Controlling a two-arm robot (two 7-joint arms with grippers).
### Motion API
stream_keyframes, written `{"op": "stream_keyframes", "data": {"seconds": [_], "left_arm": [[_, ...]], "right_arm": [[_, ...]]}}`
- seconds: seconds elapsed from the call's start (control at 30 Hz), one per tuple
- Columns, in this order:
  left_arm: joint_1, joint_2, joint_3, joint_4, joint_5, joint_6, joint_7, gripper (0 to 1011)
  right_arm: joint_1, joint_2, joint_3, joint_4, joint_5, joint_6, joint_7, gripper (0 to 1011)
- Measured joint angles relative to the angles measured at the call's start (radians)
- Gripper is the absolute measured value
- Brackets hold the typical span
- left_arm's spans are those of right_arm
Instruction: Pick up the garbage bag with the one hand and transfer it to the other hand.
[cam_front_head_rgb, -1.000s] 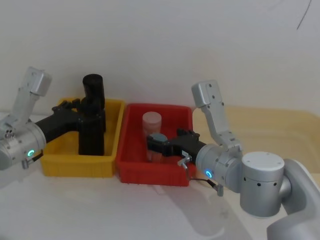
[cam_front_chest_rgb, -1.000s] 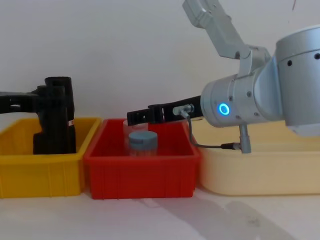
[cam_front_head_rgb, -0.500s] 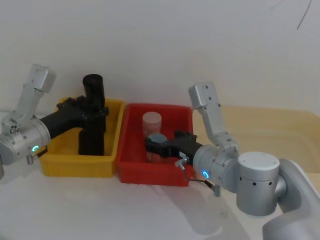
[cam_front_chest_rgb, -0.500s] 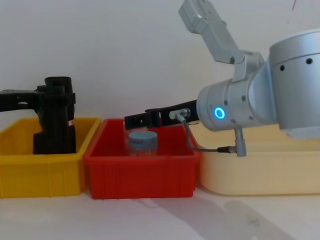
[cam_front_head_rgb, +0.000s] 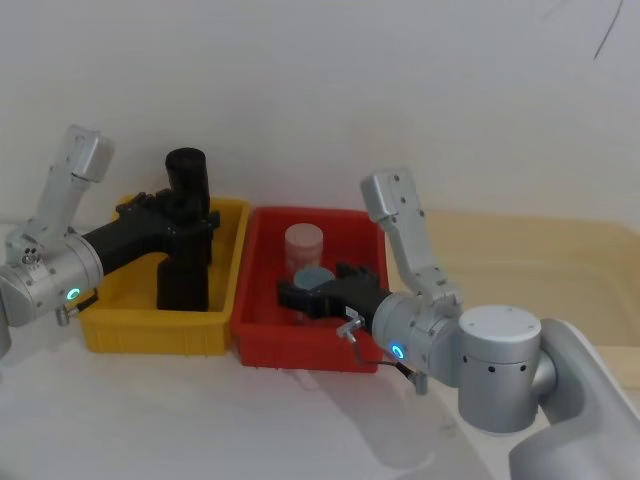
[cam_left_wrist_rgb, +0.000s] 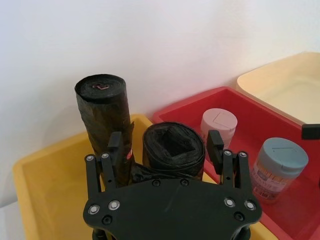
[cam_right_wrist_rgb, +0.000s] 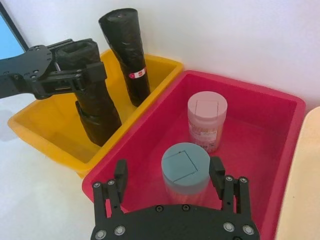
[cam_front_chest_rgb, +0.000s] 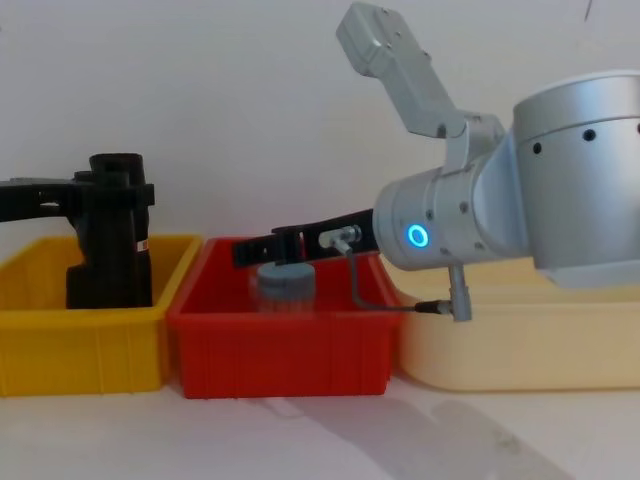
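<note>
The garbage bag (cam_front_head_rgb: 183, 270), a stubby glossy black roll, stands upright in the yellow bin (cam_front_head_rgb: 150, 335). My left gripper (cam_front_head_rgb: 190, 212), on the green-ringed arm, is open and straddles the bag's top (cam_left_wrist_rgb: 172, 150), with a gap showing beside one finger (cam_left_wrist_rgb: 116, 145). The right wrist view shows the same hold-free straddle around the bag (cam_right_wrist_rgb: 95, 110). My right gripper (cam_front_head_rgb: 295, 295), on the blue-ringed arm, is open over the red bin (cam_front_head_rgb: 300, 350), its fingers either side of a blue-lidded jar (cam_right_wrist_rgb: 185, 167).
A taller slim black roll (cam_front_head_rgb: 187, 175) with a small red-and-white label (cam_right_wrist_rgb: 137, 75) stands just behind the bag in the yellow bin. A pink-lidded jar (cam_right_wrist_rgb: 206, 120) stands in the red bin. A cream tray (cam_front_head_rgb: 540, 260) lies to the right.
The right arm has swung left, carrying its open gripper farther across the red bin to the blue-lidded jar. The left gripper has barely shifted at the bag's top; the bag still stands in the bin.
</note>
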Motion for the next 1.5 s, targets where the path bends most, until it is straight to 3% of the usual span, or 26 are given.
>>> {"op": "stream_keyframes", "data": {"seconds": [0.97,1.37,1.5], "left_arm": [[-0.007,-0.002,0.003,0.009,0.0,-0.003,-0.003,1001],[-0.007,-0.002,0.003,0.009,0.0,-0.003,-0.003,1001],[-0.007,-0.002,0.003,0.009,0.0,-0.003,-0.003,1001]], "right_arm": [[0.07,-0.031,-0.008,0.173,-0.064,-0.121,-0.005,1001],[0.079,-0.02,-0.005,0.182,-0.069,-0.116,0.024,1001],[0.075,-0.001,-0.01,0.15,-0.065,-0.077,0.067,1001]]}}
